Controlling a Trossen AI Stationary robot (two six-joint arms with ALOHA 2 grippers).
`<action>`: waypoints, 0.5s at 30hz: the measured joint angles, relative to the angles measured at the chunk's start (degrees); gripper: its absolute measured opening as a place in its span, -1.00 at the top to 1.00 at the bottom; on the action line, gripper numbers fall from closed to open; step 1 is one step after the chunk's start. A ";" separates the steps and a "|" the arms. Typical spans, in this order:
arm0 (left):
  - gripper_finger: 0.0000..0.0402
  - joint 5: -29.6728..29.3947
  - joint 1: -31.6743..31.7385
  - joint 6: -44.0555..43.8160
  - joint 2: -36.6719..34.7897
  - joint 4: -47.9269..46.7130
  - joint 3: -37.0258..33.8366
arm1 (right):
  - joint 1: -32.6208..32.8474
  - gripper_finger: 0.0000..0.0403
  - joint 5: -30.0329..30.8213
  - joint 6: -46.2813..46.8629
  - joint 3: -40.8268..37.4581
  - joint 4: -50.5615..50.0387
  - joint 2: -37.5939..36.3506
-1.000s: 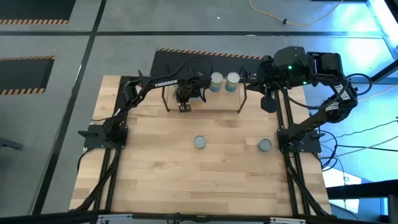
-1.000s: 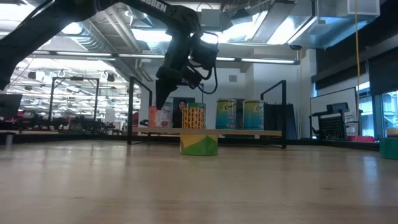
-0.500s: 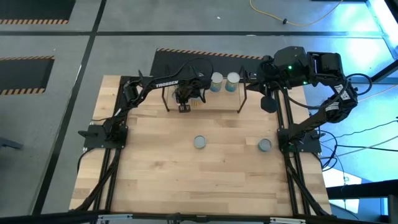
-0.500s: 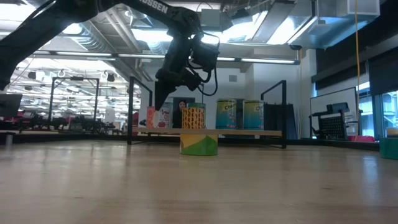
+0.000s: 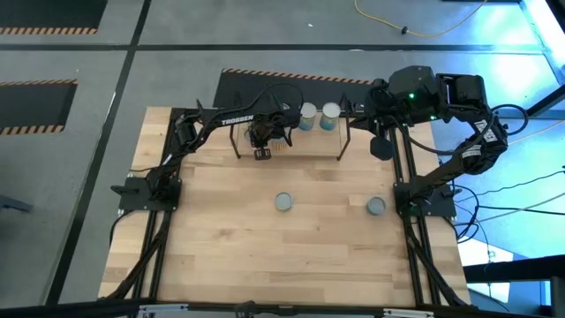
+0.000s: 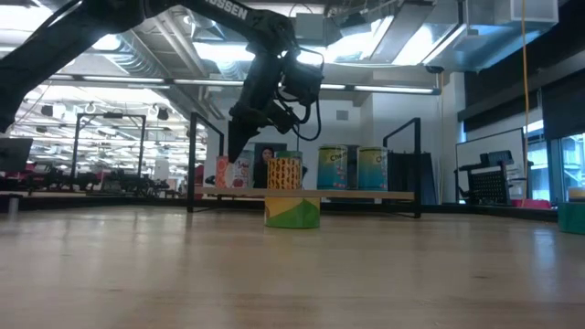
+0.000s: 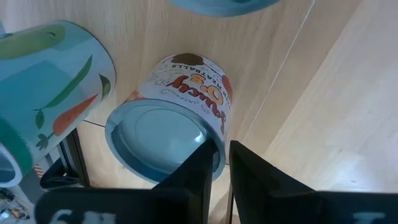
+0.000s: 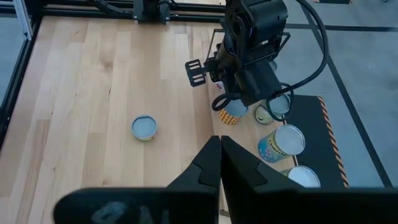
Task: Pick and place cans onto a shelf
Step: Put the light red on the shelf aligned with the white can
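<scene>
My left gripper [image 7: 225, 168] points down over the left part of the shelf [image 5: 313, 141], at a can with a white and orange label [image 7: 186, 81] that stands upright on the shelf board. Its fingers are a little open, one over the can's lid [image 7: 155, 140] and one outside the can's wall. A teal can with vegetable pictures [image 7: 46, 87] stands close beside it. Farther along the shelf are two more cans [image 5: 306, 116] [image 5: 330, 114]. Two cans [image 5: 283, 202] [image 5: 376, 207] stand on the tabletop. My right gripper [image 8: 220, 149] hangs shut, high over the table's far right. My left gripper comes from above with its fingers on either side of the can's rim [image 7: 217, 146], at the rim's near side. A thin gap shows between the fingers. Whether either finger touches the rim, I cannot tell. The can stands on its base on the shelf board.
The shelf's black wire legs [image 5: 237, 146] [image 5: 342, 146] stand at both its ends. In the low view a green and yellow can [image 6: 292, 212] stands in front of the shelf, and a teal can [image 6: 573, 217] shows at the right edge. Bare tabletop [image 5: 265, 256] lies toward the near edge.
</scene>
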 joint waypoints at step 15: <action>0.77 0.25 -0.13 -1.51 -0.83 -1.96 7.10 | 0.00 0.94 -0.02 0.00 0.00 0.00 0.00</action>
